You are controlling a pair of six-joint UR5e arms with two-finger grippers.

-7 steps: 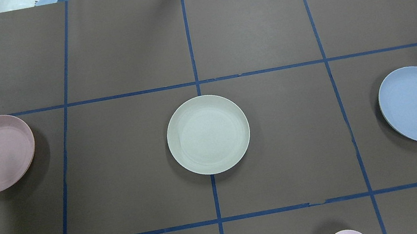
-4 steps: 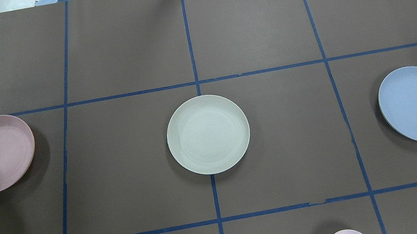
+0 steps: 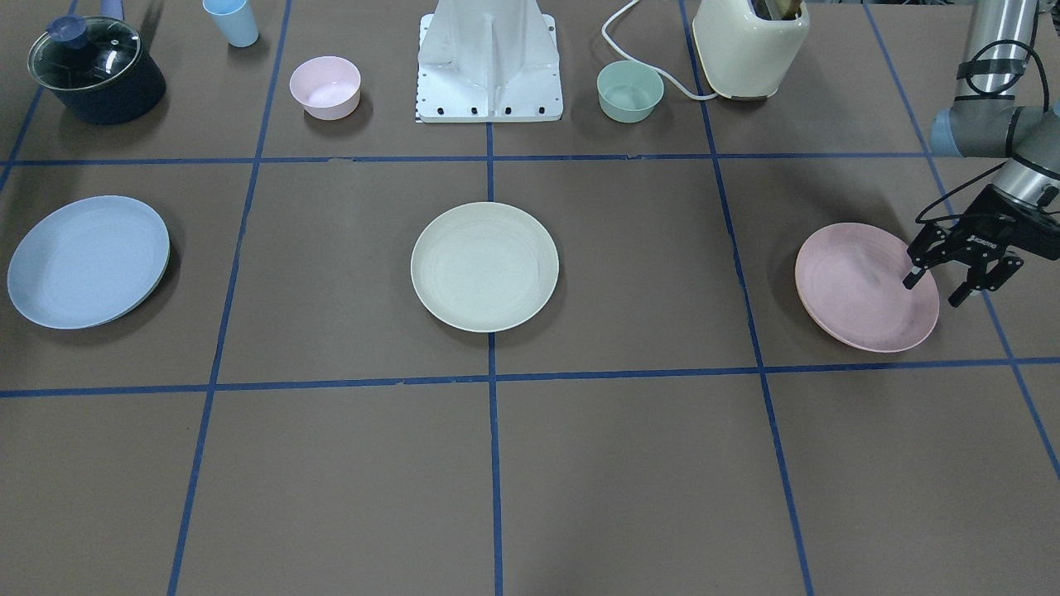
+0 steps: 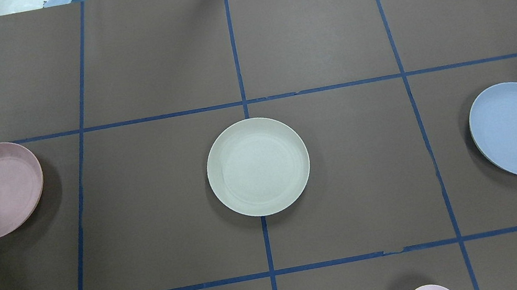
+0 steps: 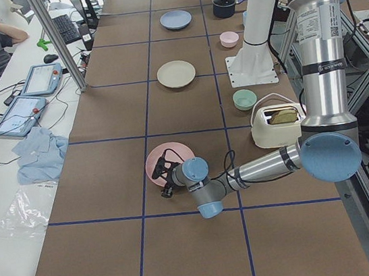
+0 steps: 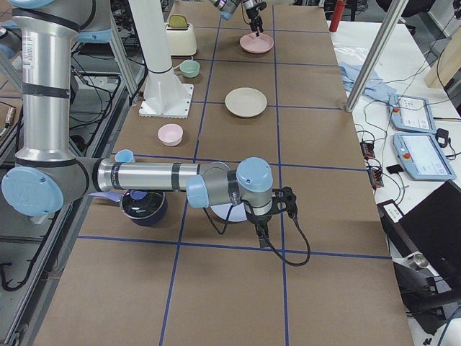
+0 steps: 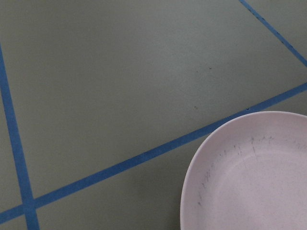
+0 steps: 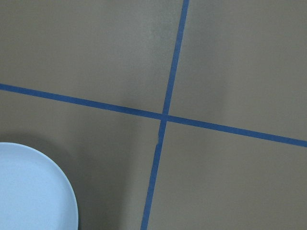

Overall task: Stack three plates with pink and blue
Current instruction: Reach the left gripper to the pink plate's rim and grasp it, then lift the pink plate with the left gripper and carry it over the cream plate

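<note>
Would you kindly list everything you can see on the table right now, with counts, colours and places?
Plates: three; pink plate on the robot's left, cream plate at centre, blue plate on its right.
Bowls: two; pink bowl and green bowl, either side of the robot base.
cup: one, light blue, beside the pot.
pot: one, dark blue, glass lid, robot's far right.
toaster: one, cream, beside the green bowl.
table: one, brown, blue tape grid.
robot base: one, white.
Claws: two, black; left claw open at the pink plate's outer rim; right claw near the blue plate, state unclear.
</note>
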